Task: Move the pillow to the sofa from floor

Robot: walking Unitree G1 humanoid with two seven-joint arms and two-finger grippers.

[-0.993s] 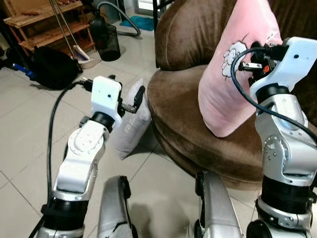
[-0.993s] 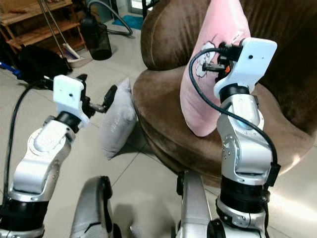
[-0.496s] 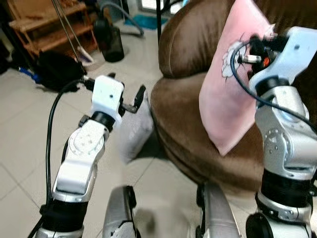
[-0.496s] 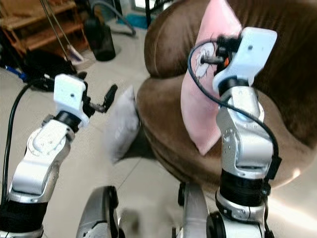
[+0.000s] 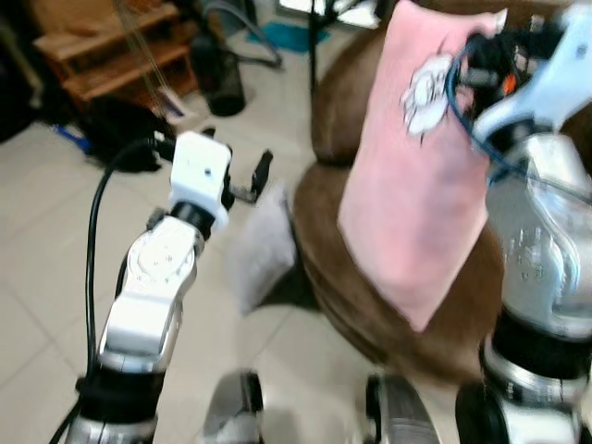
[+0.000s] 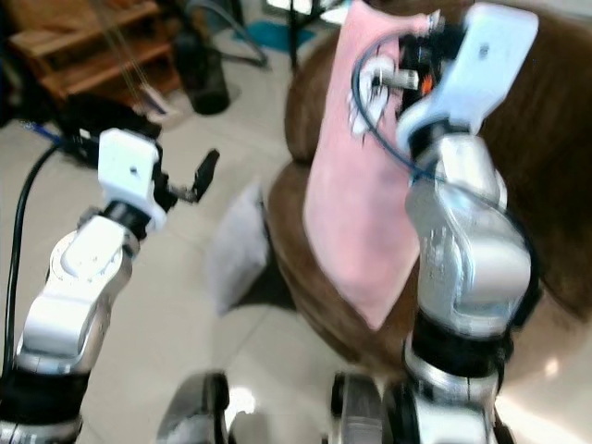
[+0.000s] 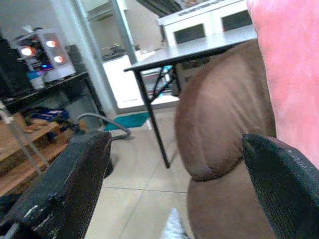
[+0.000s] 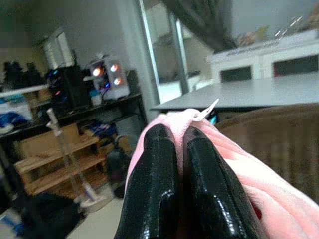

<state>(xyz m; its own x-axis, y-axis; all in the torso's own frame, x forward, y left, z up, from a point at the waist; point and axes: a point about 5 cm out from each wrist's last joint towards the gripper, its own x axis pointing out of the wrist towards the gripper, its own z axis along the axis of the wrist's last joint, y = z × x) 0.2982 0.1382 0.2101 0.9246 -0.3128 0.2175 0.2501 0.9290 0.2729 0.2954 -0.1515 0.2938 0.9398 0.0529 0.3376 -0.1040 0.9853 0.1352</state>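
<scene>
Now, pink pillow (image 5: 416,185): it hangs upright from its top edge, above the seat of the brown sofa (image 5: 370,231); its lower corner dangles close to the seat cushion, and whether it touches cannot be told.
Right hand (image 8: 180,159): its 2 black fingers are pressed together on a bunched fold of the pink fabric at the pillow's top corner, beside a small white tag (image 8: 209,107).
Left hand (image 5: 248,185): held out over the tiled floor (image 5: 55,268), its 2 fingers spread apart with nothing between them.
Grey pillow (image 5: 264,245): it stands on the floor, leaning against the sofa's base, just beyond the left hand.
How the pillow handles: it looks light and soft. The body sags and swings freely under a single corner pinch, so it should drop limply and may flop over once let go.
Where to hold: the bunched corner seems enough for so light a load, though a thin pinch of fabric could slip; a deeper bite at the edge seam would likely be steadier.
Step in hand: the pink pillow seems ready to be lowered onto the seat.
Background: a wooden rack (image 5: 102,55) and a dark bin (image 5: 217,79) stand side by side.
Picture quality: both eye views are blurred.
</scene>
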